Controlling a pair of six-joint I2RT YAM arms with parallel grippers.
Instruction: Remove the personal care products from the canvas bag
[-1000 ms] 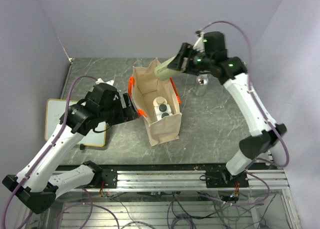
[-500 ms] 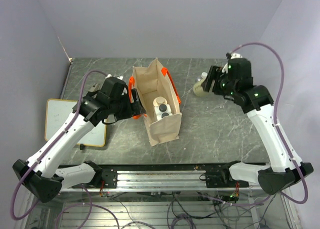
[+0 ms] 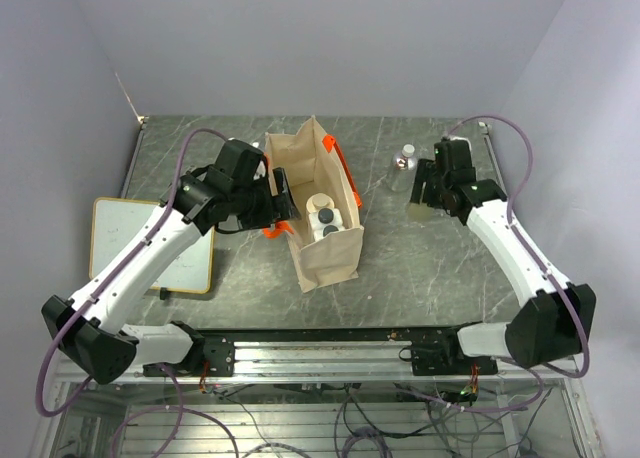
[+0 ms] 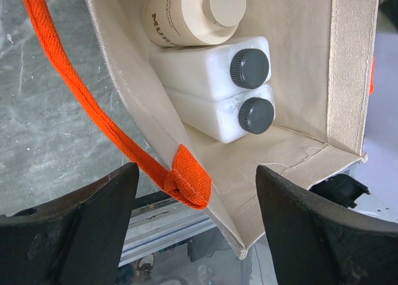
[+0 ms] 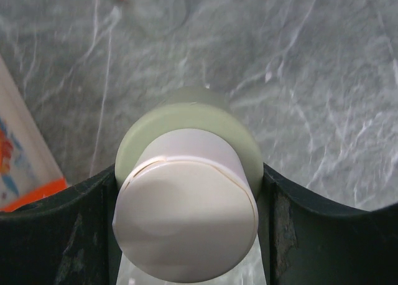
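Observation:
The canvas bag (image 3: 325, 248) stands open mid-table, orange handles (image 4: 81, 92) hanging over its rim. Inside lie two white squarish bottles with dark caps (image 4: 214, 70) (image 4: 217, 114) and a cream-coloured bottle (image 4: 186, 14). My left gripper (image 3: 282, 206) is open and straddles the bag's left wall (image 4: 140, 120) and handle. To the right of the bag, my right gripper (image 3: 425, 190) is shut on a pale green bottle with a white cap (image 5: 186, 204), held upright over the table. A small clear round bottle (image 3: 404, 163) stands just beyond it.
A flat whiteboard (image 3: 150, 243) lies at the table's left edge. Walls close in on the left, back and right. The metal rail (image 3: 320, 353) with the arm bases runs along the near edge.
My right arm carried the pale green bottle from above the bag to the right and down near the clear bottle. My left arm swung toward the bag's left rim.

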